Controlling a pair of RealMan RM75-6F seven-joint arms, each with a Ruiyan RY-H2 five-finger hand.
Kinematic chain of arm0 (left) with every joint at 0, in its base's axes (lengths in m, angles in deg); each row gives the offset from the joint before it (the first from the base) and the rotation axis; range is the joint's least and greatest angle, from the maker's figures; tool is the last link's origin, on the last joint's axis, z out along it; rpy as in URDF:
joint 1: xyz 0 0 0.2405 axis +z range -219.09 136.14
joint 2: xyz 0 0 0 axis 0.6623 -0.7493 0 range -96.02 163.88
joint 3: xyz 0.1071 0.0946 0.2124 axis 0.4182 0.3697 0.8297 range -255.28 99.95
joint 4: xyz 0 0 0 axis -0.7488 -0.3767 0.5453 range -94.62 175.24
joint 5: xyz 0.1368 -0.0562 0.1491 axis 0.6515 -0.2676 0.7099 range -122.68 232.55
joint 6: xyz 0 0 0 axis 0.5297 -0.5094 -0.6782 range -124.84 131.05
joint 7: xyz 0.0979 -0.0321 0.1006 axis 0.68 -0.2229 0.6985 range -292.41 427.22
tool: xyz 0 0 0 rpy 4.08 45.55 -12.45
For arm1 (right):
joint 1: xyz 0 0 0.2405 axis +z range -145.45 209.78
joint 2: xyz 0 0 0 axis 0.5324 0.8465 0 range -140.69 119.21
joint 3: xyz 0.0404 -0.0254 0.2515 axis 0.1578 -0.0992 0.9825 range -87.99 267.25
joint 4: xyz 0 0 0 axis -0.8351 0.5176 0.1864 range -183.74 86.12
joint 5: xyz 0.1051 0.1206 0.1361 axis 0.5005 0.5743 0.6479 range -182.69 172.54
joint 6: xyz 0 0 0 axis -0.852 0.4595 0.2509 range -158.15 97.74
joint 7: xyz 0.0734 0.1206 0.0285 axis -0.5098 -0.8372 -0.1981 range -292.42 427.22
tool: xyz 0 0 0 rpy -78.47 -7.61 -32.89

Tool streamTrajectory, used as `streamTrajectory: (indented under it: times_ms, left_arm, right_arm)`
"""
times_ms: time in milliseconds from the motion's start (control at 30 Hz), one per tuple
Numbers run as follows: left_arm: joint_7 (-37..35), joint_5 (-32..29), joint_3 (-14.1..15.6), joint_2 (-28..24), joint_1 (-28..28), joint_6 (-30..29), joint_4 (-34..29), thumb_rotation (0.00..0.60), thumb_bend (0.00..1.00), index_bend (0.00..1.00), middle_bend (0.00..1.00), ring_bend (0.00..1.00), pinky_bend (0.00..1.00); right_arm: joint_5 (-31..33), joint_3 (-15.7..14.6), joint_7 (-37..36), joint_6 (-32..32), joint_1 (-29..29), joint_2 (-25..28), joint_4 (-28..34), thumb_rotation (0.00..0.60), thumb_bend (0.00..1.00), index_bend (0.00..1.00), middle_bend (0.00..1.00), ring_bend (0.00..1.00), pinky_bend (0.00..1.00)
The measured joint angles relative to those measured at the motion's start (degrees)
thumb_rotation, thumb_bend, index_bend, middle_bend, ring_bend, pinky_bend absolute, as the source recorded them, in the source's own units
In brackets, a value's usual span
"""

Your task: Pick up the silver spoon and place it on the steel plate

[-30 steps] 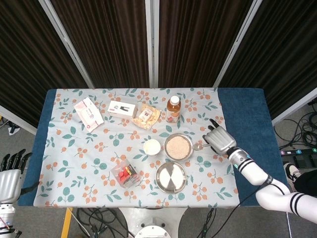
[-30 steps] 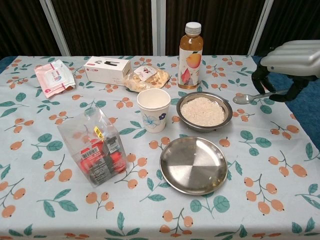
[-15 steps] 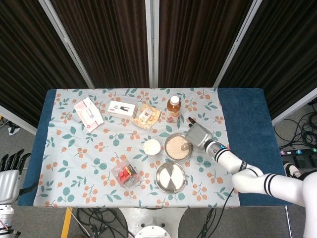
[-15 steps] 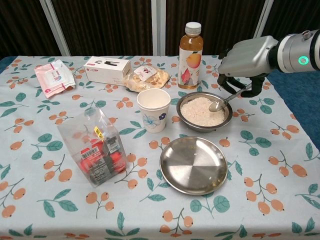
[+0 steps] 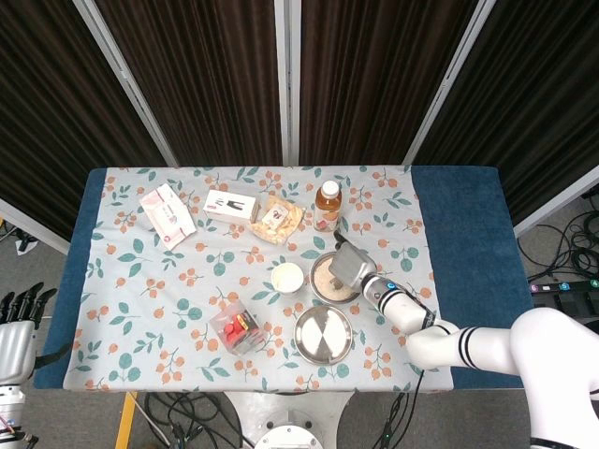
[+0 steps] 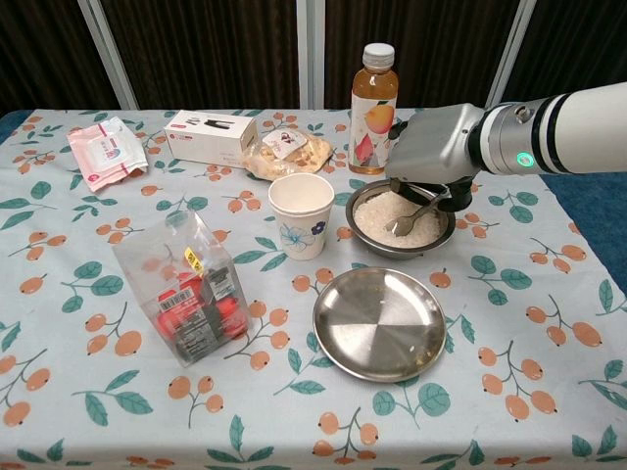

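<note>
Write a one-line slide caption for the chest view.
Right hand holds the silver spoon over the bowl of rice, with the empty steel plate waiting in front.

Table (image 5: 131, 281) w/ floral cloth over a blue cover. Dark curtains (image 5: 206, 75) w/ pale upright rails at 12 o'clock. Grey floor, black cables (image 5: 571, 253) at 3 o'clock.

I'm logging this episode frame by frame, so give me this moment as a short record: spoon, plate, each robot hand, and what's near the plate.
spoon: silver spoon held by the right robot hand, bowl end down over the rice bowl
plate: steel plate bare, in front of the rice bowl
left robot hand: at the table's left edge, holding nothing
neighbours: paper cup, rice bowl
</note>
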Motion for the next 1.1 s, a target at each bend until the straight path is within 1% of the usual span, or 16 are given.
streamTrajectory:
  times_ms: [133,333,667,900,1100]
  left_arm:
    - [-0.16,-0.09,0.00,0.07,0.14,-0.09,0.18,0.600,0.07,0.21,0.18,0.13,0.05]
    - [-0.03,0.03,0.00,0.04,0.19,-0.21,0.08,0.600,0.07,0.21,0.18,0.13,0.05]
    - [1.45,0.39,-0.07,-0.51,0.05,-0.49,-1.22,0.600,0.07,0.21,0.18,0.13,0.05]
    - [2.57,0.52,-0.07,-0.97,0.02,-0.65,-2.28,0.600,0.07,0.21,0.18,0.13,0.05]
    - [3.14,0.43,-0.09,-1.28,0.04,-0.71,-2.91,0.600,0.07,0.21,0.18,0.13,0.05]
  right_arm:
    - [-0.18,-0.09,-1.81,-0.87,-0.28,-0.51,-0.14,0.600,0.33,0.60,0.56,0.22,0.01]
    - [-2.65,0.51,-8.08,-2.33,-2.57,-0.35,-0.60,0.600,0.33,0.60,0.56,0.22,0.01]
    - [-10.88,2.23,-22.85,-4.46,-9.11,2.01,-2.57,0.600,0.33,0.60,0.56,0.22,0.00]
    - [-15.66,3.72,-29.71,-4.47,-11.81,3.34,-3.78,0.600,0.33,0.60,0.56,0.22,0.00]
    - [-18.86,5.11,-33.73,-4.89,-13.31,5.38,-2.48,0.600,0.33,0.60,0.56,0.23,0.00]
